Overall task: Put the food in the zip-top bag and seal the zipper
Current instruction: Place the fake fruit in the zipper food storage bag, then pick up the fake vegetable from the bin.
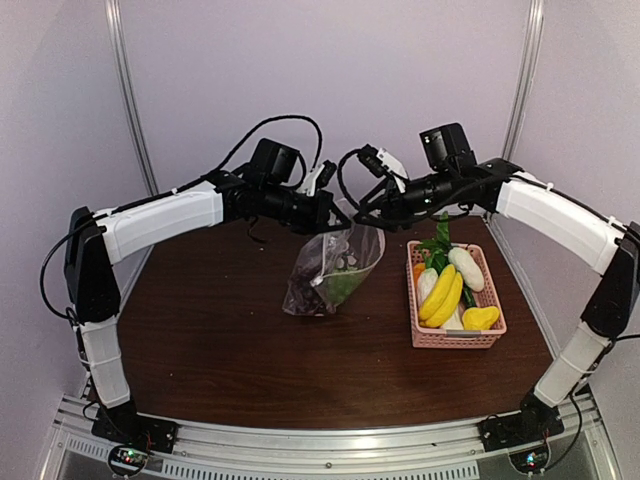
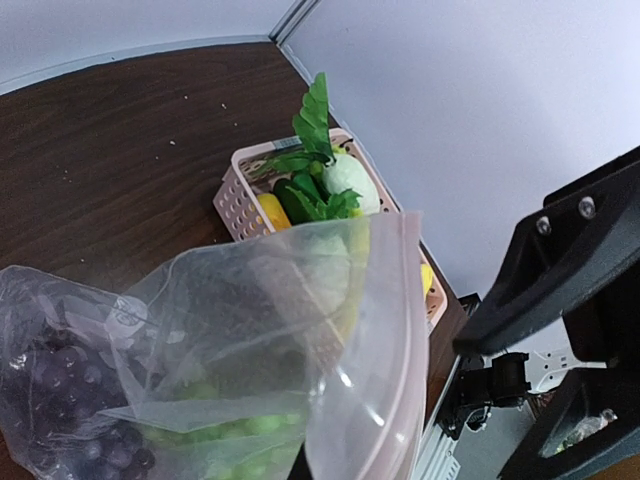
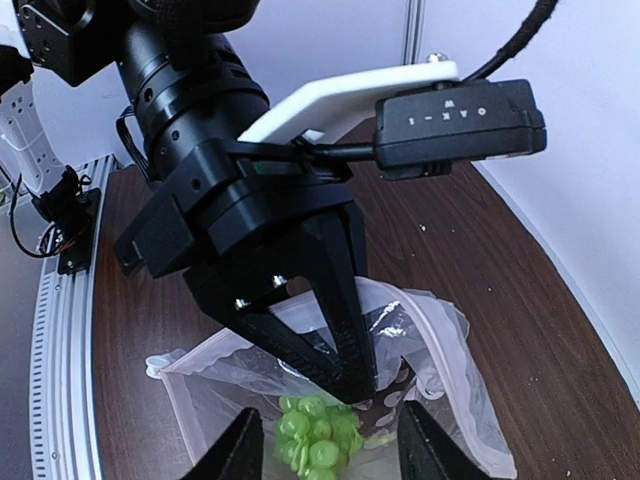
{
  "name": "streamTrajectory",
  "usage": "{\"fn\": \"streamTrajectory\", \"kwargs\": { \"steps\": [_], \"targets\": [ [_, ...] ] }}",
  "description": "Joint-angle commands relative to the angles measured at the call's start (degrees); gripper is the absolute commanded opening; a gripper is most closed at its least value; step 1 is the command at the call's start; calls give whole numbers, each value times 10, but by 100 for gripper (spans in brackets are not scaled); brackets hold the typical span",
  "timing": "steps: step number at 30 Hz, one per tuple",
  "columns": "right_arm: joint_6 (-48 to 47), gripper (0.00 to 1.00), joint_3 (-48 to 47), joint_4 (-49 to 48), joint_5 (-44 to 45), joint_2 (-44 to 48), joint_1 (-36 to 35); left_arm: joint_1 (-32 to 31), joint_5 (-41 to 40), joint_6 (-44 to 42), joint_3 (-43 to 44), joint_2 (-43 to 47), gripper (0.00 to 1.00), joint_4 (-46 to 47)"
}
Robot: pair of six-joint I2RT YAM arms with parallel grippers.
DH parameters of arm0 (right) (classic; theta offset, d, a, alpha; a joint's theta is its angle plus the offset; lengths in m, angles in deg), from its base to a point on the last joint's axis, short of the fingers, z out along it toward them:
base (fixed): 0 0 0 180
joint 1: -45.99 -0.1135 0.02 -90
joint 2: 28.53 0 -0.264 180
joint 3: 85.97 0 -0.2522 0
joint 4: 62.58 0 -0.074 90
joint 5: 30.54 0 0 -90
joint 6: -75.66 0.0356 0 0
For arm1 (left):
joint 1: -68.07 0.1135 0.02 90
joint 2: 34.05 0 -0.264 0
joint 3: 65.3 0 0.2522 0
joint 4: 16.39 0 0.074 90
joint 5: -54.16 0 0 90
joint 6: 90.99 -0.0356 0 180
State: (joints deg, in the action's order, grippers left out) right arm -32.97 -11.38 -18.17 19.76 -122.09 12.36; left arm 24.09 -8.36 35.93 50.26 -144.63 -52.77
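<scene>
The clear zip-top bag (image 1: 335, 265) hangs open above the table. My left gripper (image 1: 328, 218) is shut on its upper rim, which shows plainly in the right wrist view (image 3: 360, 380). The pale pinkish zipper (image 3: 445, 345) runs round the open mouth. Green grapes (image 3: 320, 435) and purple grapes (image 2: 60, 400) lie inside the bag. My right gripper (image 3: 335, 455) is open over the mouth, with the green grapes below its fingers. Bananas (image 1: 442, 295), a lemon (image 1: 481, 318), a white radish (image 1: 466, 268) and leafy greens (image 1: 437, 240) lie in the pink basket (image 1: 418, 330).
The pink basket stands right of the bag, near the table's right edge. The two grippers are close together above the bag. Bare brown table (image 1: 220, 340) lies left and in front. Walls close in at the back and on both sides.
</scene>
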Motion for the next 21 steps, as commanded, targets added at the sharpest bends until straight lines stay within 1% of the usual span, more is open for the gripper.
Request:
{"fn": "streamTrajectory", "kwargs": {
  "steps": [1,4,7,9,11,13,15,16,18,21],
  "targets": [
    [-21,56,-19,22,22,42,7,-3,2,3,8,9,0,7],
    [-15,59,-11,17,8,83,25,-3,3,-2,11,9,0,1],
    [-3,59,-4,29,12,114,58,-4,-11,-26,43,15,0,-45],
    [-1,59,24,37,12,131,86,-9,-27,-36,35,36,0,-45],
    [2,59,64,43,6,144,120,-16,-39,-57,6,53,0,-16],
    [3,58,104,52,5,154,153,-17,-47,-91,25,37,0,-58],
    [2,58,138,65,15,162,179,-22,-44,-126,50,22,0,-104],
    [-6,58,151,80,28,163,187,-26,-43,-142,48,21,0,-112],
    [-13,58,172,108,61,162,192,-29,-50,-158,33,23,0,-115],
    [-10,59,217,120,97,168,199,-29,-54,-177,13,22,0,-114]
  ]
}}
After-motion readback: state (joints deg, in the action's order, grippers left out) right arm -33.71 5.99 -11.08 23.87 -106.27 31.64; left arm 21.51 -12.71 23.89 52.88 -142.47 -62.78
